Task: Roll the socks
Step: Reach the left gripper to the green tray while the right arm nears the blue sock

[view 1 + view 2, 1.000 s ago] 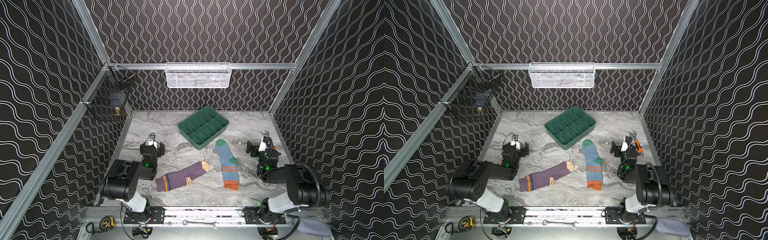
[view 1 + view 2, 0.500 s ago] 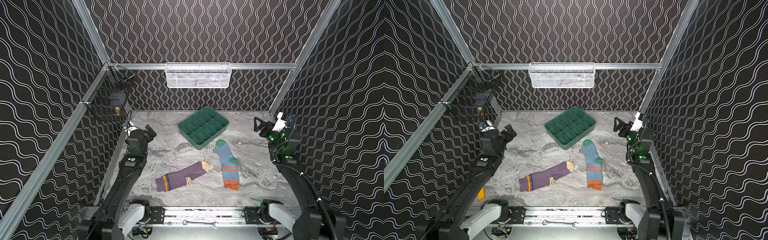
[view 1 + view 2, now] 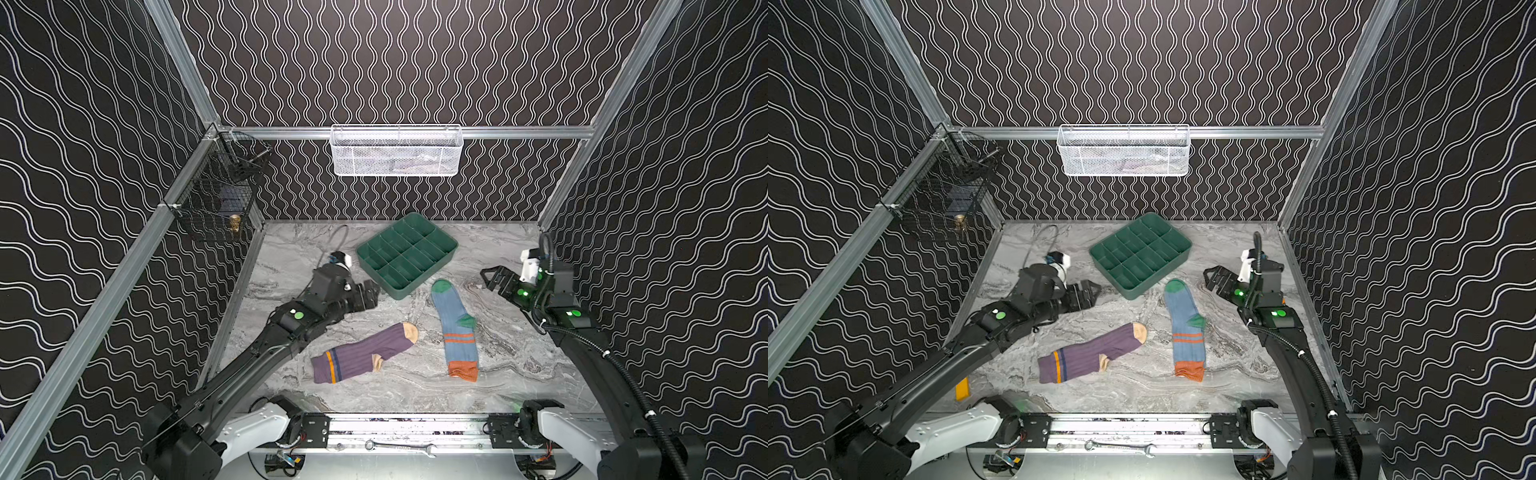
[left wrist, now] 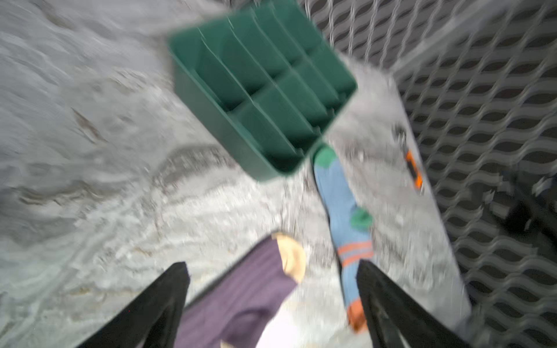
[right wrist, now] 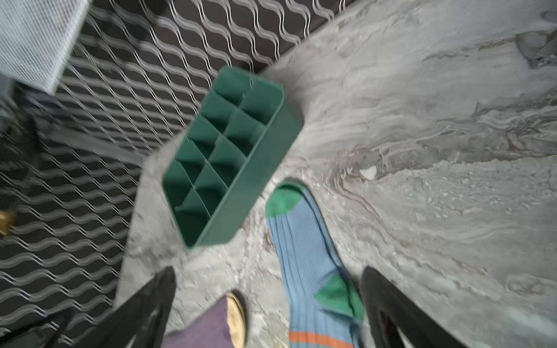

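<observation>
2 toes rearward: purple sock (image 3: 363, 353) diagonal, blue sock (image 3: 455, 328) roughly front-back.

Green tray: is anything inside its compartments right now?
In both top views the green tray shows nothing inside: bare green floors between dividers. Blurred wrist views agree. Floor slivers behind the dividers and near wall are hidden.

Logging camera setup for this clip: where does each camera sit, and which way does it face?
Both top views: high at the front, looking down and back over the table; both arms, left gripper and right gripper show.
Left wrist: behind the open left jaws, facing tray, purple sock, blue sock; its fingers show.
Right wrist: behind the open right jaws, facing tray and blue sock; its fingers show.
Shared: tray and both socks appear in every view.
</observation>
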Robot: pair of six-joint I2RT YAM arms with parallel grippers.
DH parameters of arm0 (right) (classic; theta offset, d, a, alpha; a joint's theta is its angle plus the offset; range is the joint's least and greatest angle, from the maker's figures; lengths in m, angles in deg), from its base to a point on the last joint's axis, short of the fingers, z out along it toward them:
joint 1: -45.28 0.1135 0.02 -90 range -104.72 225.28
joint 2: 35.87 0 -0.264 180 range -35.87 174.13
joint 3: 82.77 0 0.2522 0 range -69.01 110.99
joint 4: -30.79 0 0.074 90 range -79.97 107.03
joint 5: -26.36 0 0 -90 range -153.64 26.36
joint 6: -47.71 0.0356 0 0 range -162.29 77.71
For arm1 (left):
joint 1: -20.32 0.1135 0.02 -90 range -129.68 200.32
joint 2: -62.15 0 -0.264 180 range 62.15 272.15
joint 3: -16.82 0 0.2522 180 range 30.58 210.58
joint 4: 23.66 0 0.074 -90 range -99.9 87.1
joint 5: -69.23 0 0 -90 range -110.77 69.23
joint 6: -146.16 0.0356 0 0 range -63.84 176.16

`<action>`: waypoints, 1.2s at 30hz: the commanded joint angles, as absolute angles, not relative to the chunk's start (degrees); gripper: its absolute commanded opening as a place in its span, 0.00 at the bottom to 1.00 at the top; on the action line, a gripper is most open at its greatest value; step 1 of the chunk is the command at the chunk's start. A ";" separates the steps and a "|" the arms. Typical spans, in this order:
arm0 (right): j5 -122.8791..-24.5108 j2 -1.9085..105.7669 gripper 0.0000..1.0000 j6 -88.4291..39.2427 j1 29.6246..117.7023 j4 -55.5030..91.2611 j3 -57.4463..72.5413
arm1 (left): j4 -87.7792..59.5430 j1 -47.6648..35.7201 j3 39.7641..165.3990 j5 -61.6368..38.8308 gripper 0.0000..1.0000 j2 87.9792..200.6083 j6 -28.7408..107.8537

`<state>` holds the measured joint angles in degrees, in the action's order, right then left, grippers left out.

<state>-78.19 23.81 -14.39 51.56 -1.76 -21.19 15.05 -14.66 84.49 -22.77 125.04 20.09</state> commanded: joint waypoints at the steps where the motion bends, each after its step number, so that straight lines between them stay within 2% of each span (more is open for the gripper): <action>1: -70.72 24.10 0.98 -16.73 55.82 -11.74 -20.87 | 21.51 -16.67 88.30 -26.23 0.91 126.93 28.54; 8: -72.11 27.02 0.97 -13.79 59.95 -7.80 -25.64 | 33.52 -17.35 107.33 -39.34 0.91 142.58 41.25; 14: -73.57 31.91 0.97 -12.31 62.04 -5.10 -23.22 | 28.59 -18.89 113.79 -42.85 0.89 154.16 52.47; 16: -74.16 31.74 0.97 -12.15 62.23 -5.01 -23.19 | 28.09 -18.95 117.81 -44.93 0.84 159.69 54.63; 19: -75.03 30.23 0.97 -12.49 62.31 -6.07 -23.47 | 25.98 -18.86 121.82 -44.64 0.79 166.61 56.70; 26: -75.25 24.98 0.99 -13.86 62.33 -9.95 -24.10 | 23.07 -18.44 131.55 -43.98 0.75 180.28 58.13; 28: -75.31 24.18 0.99 -14.12 62.35 -10.51 -24.09 | 23.81 -17.78 135.01 -44.22 0.70 184.04 57.20; 36: -76.72 25.90 0.99 -14.11 62.48 -9.79 -24.53 | 26.12 -14.47 144.99 -42.63 0.64 193.97 55.36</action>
<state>-75.87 25.23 -14.11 62.43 -9.58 -24.41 25.21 -15.17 142.76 -43.23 192.34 56.24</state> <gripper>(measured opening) 0.992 0.647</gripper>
